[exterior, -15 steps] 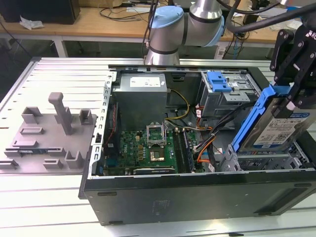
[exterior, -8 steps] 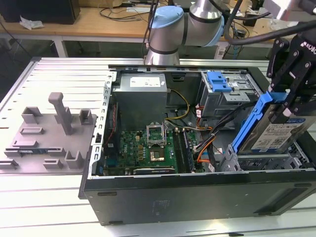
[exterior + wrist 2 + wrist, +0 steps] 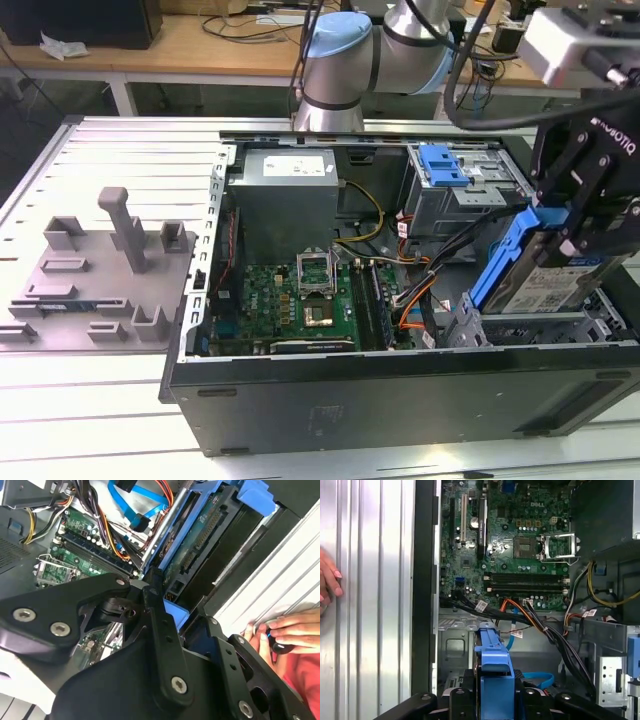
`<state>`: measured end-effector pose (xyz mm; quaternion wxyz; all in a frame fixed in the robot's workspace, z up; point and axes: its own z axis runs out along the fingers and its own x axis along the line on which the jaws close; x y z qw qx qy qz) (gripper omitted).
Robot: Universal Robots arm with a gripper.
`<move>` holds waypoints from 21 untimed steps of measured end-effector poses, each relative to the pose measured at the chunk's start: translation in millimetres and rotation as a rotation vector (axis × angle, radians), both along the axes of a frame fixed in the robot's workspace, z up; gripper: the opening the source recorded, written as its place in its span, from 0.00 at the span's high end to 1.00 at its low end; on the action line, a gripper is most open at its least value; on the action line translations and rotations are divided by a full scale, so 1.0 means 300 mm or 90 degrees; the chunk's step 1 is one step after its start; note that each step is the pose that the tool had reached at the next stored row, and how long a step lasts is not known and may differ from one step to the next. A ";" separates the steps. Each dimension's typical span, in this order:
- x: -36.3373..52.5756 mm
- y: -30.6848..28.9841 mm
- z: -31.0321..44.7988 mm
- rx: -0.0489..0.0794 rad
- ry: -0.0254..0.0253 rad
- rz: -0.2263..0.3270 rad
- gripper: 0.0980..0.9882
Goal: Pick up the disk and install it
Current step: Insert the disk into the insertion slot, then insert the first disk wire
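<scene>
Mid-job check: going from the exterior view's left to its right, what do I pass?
Left to right: grey fixture plate → grey power-supply box → blue latch on the drive cage → the disk, tilted and gripped by the hand.

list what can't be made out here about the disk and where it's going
- Lower end of the disk: in the exterior view it sits behind the drive cage, so whether it is seated cannot be told.
- The pincer and its hold on the disk: in the first wrist view, cut off by the picture's edge.
- The hand in the second wrist view: it wraps a dark thing, too covered to name.
</scene>
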<state>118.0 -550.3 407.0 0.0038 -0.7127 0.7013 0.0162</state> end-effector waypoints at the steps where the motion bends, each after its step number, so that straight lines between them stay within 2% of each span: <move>1: 0.000 0.000 -0.013 0.000 0.0000 0.001 0.70; 5: 0.000 -0.001 -0.059 0.000 0.0000 0.003 0.70; 7: 0.000 -0.001 -0.070 0.000 0.0000 0.004 0.70; 8: 0.000 -0.001 -0.071 0.000 0.0000 0.004 0.68; 11: 0.000 -0.001 -0.073 0.000 0.0001 0.005 0.48; 21: 0.000 -0.001 -0.073 0.000 0.0001 0.005 0.48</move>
